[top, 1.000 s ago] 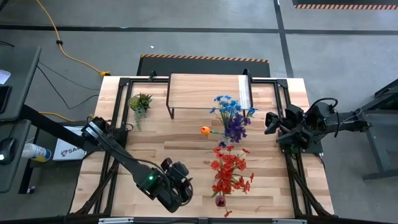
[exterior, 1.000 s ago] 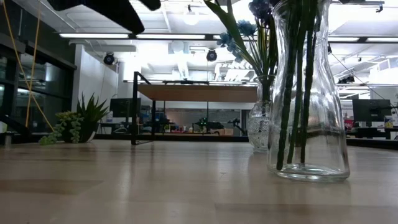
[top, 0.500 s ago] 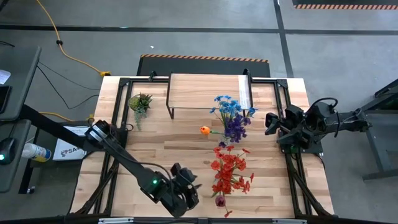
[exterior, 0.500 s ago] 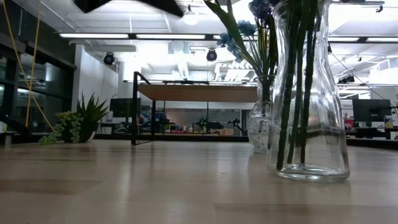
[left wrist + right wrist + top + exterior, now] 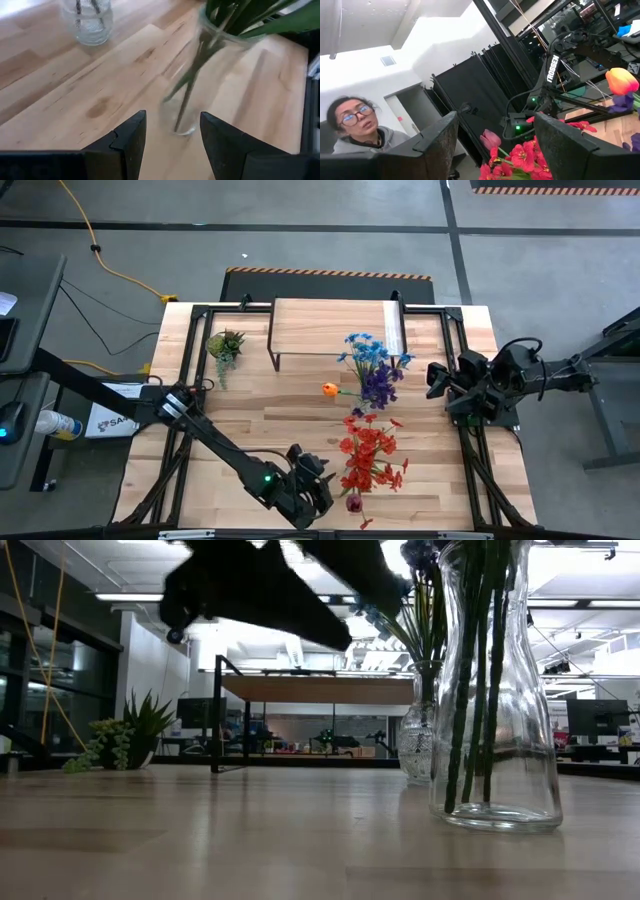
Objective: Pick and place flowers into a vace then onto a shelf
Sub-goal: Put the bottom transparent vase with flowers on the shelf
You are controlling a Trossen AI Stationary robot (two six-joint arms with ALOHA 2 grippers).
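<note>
Now the left gripper [image 5: 170, 131], fingers apart, is closing in on the clear glass vase [image 5: 187, 95] of red flowers [image 5: 368, 455] at the table's [image 5: 250, 410] six o'clock. Next it needs to straddle the glass and clamp, then carry it to the light-wood shelf [image 5: 330, 325] at twelve. The right gripper [image 5: 495, 137], fingers apart and empty, is waiting at three o'clock.

In the low view the left tool [image 5: 300, 590] shows only as a blurred dark shape.

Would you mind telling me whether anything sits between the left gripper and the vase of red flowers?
Nothing visible does. The left gripper is open and faces the glass vase of red flowers across bare tabletop; the other vase stands farther off, to one side.
</note>
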